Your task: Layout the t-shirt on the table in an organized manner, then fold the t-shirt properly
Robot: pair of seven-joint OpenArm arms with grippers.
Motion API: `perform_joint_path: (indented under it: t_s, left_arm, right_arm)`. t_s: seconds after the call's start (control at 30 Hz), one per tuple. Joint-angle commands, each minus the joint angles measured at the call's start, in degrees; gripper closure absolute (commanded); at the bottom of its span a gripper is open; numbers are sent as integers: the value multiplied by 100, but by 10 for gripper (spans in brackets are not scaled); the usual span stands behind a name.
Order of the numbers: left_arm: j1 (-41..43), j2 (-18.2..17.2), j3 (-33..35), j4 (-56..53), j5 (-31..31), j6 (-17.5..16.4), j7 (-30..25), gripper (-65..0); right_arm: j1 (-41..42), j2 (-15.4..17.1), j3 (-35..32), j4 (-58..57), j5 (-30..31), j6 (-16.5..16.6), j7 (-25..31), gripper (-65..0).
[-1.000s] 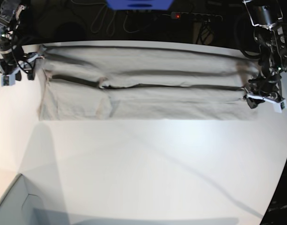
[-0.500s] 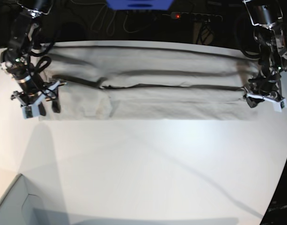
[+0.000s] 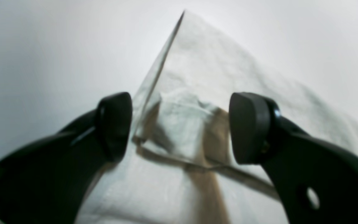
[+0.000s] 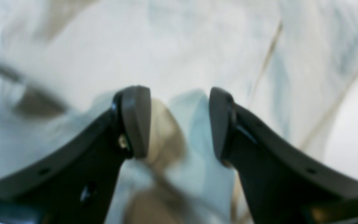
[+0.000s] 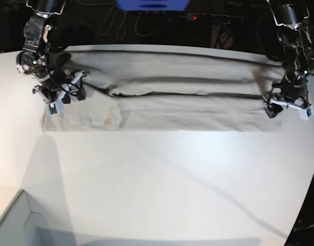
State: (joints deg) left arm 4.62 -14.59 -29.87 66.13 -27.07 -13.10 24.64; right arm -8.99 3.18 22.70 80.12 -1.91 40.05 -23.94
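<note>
The light grey-beige t-shirt (image 5: 172, 102) lies as a long, lengthwise-folded band across the far part of the white table (image 5: 157, 179). My left gripper (image 5: 286, 109) stands at the band's right end. In the left wrist view it (image 3: 182, 127) is open, its dark fingers (image 3: 250, 127) wide apart over a folded shirt corner (image 3: 182, 124) with nothing pinched. My right gripper (image 5: 64, 97) is over the band's left end. The right wrist view is blurred and shows this gripper (image 4: 179, 121) open just above the cloth (image 4: 197, 62).
A pale box corner (image 5: 13, 225) sits at the near left of the table. Beyond the far edge are dark cables, a power strip (image 5: 213, 18) and a blue object (image 5: 152, 4). The table's curved edge runs down the right side (image 5: 306, 205).
My left gripper has opened and let go of the shirt's right end. My right gripper has moved from the table's left edge onto the shirt's left end.
</note>
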Motion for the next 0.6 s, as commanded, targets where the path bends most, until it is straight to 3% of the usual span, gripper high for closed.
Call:
perform_joint_path:
  t_s: [0.0,0.27,0.47,0.57]
  left_arm:
    - [-71,-101,-15,99,-49,-22,-122,-475]
    - [-80,-101,-15,108,-58,-30,-122,-478]
    - [-10,-93,-15,99,-67,-30,-122,-574]
    - [131,-75,-15,170,-75,-30,-122,-587]
  right_arm:
    - [-63,38,11,169,73,-5,104,-305]
    - [-116,56,11,-350,81,-5,122,-305]
    - [-116,56,11,-376,81,-5,122,-305]
    - [-116,56,11,-376,81,-5,122,-305]
